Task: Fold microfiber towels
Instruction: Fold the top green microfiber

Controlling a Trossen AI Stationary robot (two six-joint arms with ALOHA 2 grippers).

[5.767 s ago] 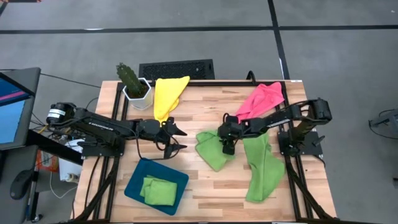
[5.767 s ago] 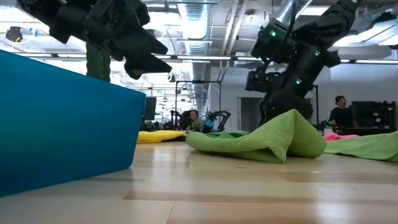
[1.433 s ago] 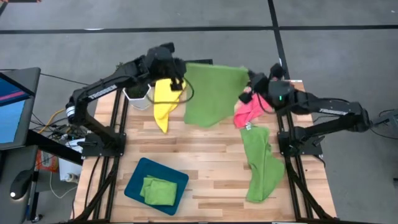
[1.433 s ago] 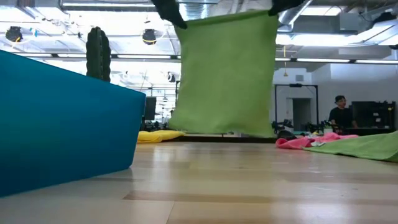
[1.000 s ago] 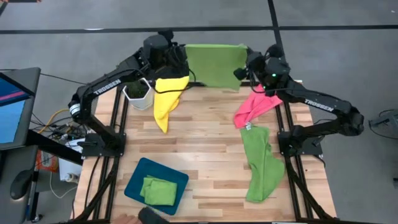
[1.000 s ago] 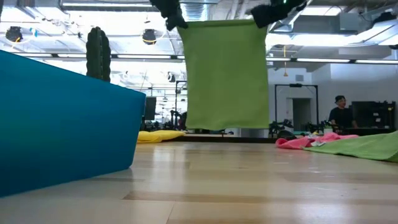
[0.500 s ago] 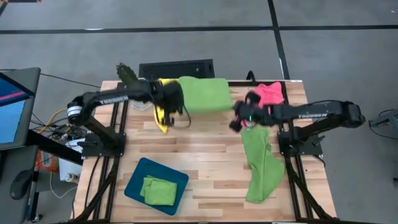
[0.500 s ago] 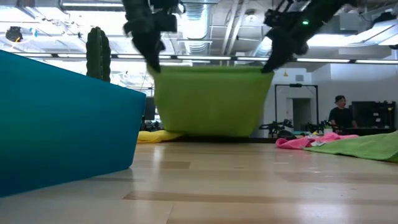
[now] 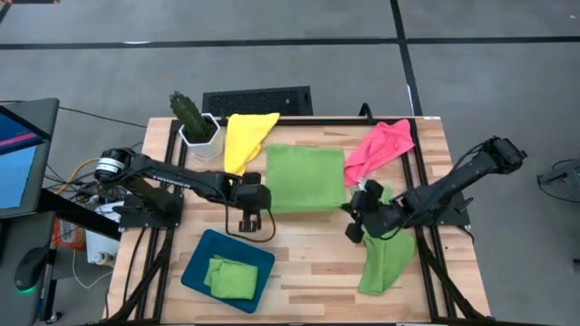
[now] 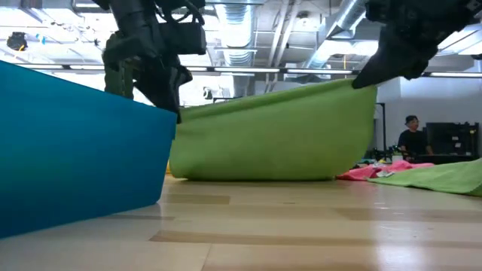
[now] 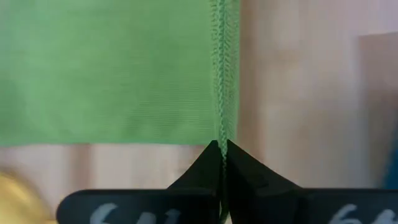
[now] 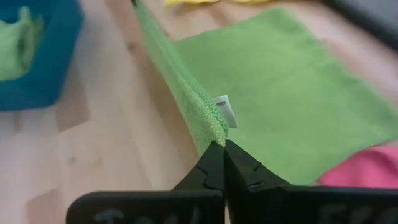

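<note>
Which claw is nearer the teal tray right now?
Left. The left claw hangs just above the tray's far edge, pinching the green towel; the right claw holds the towel's other corner, farther right.

A lime green towel [image 9: 305,177] is lying spread across the middle of the desk, its near edge lifted. A yellow towel [image 9: 243,139] and a pink towel [image 9: 381,147] are lying crumpled at the far side, another green towel [image 9: 382,255] is draping along the right, and a folded green one [image 9: 229,277] is resting at front left.
</note>
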